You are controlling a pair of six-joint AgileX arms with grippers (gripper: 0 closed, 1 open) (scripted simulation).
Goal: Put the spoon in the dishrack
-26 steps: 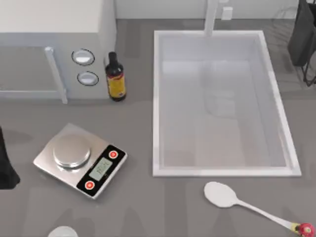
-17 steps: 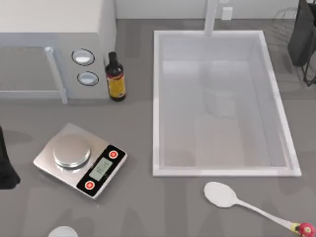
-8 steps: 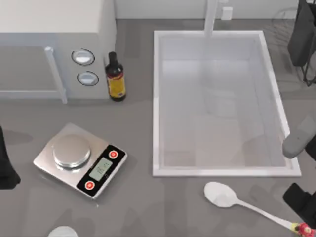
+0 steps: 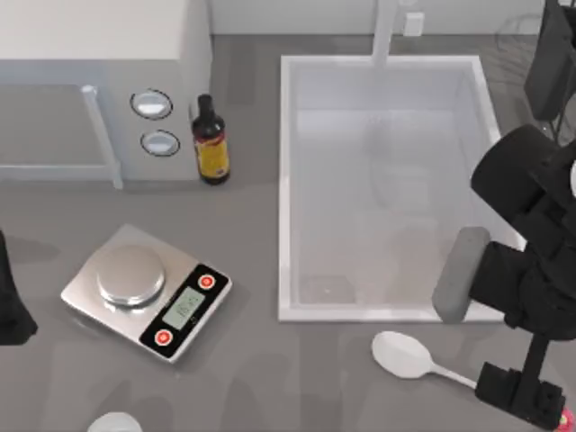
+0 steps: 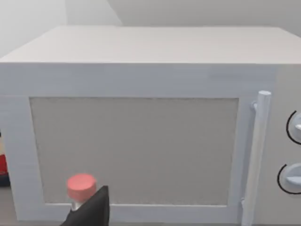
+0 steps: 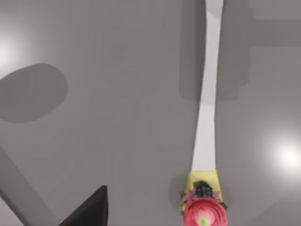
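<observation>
Spoon: the spoon [image 4: 407, 355] is smooth white, with an oval bowl and a long flat handle ending in a pink flower-shaped knob; it lies flat on the grey counter just in front of the sink [image 4: 283, 180].
Sink: white, rectangular, deep, with straight walls.
Dishrack: the dishrack [image 4: 517, 36] is thin dark wire, behind the sink's right corner.
Right gripper: the right gripper [image 4: 522, 393] hovers over the handle's knob end; cannot tell its finger spread.
Left arm: parked well left of the sink.
</observation>
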